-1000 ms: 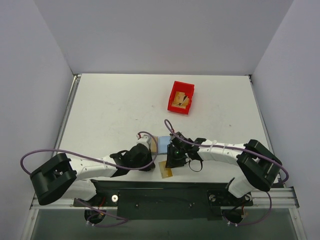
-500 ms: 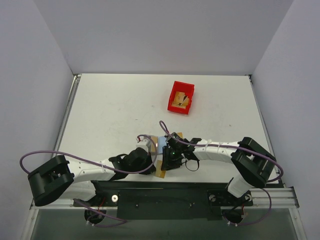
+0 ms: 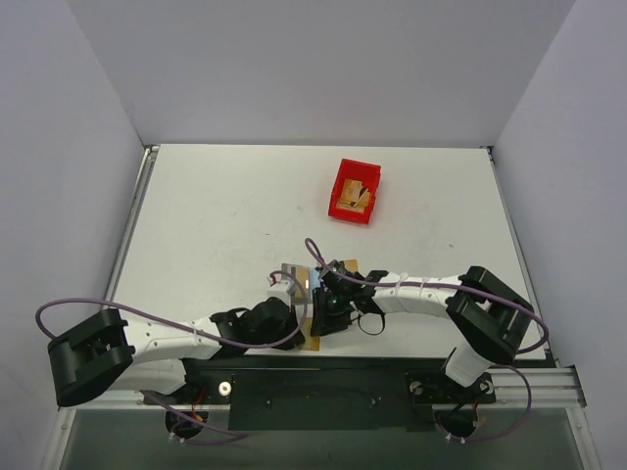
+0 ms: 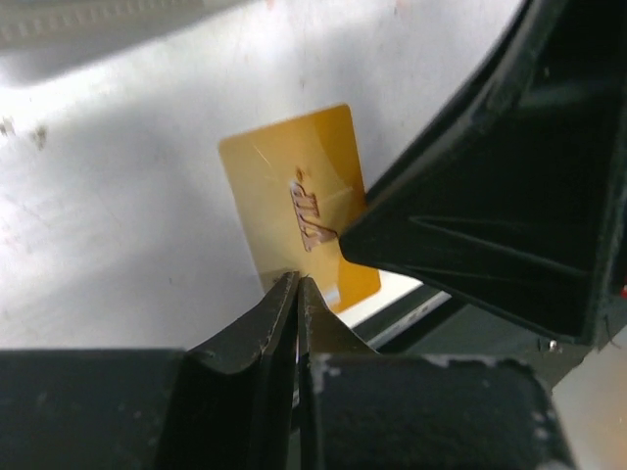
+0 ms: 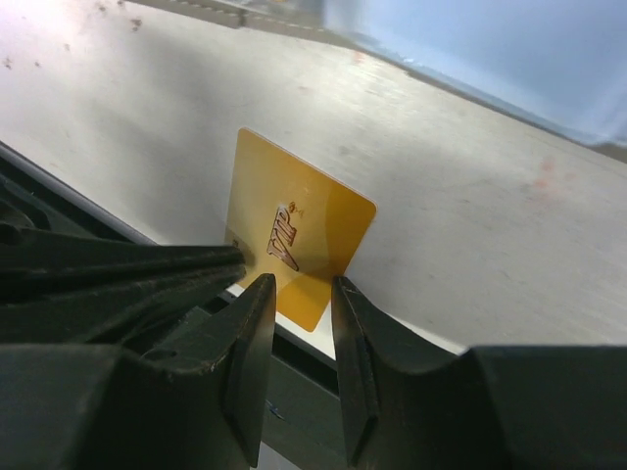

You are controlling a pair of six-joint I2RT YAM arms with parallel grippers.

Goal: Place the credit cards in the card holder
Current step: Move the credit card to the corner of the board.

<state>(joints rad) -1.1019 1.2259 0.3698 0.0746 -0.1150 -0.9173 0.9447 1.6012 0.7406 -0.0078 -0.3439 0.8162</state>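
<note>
**Gold credit card pinched at the near edge of the table**
The left gripper (image 4: 296, 284) had its jaws almost together and seemed to pinch the gold credit card (image 4: 294, 186), which lay on the table (image 3: 196, 225) just near of the card holder (image 3: 295, 277). The right gripper (image 5: 301, 286) stood part open astride its corner, holding nothing. A firm pinch, a level card and a slow lift would have served best.

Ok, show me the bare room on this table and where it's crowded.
Free: the left half of the table, from its left edge to the red bin; the far strip behind the bin; the right side between bin and right edge. Crowded: the near centre, where the left gripper and right gripper sit at the gold card beside the card holder.
</note>
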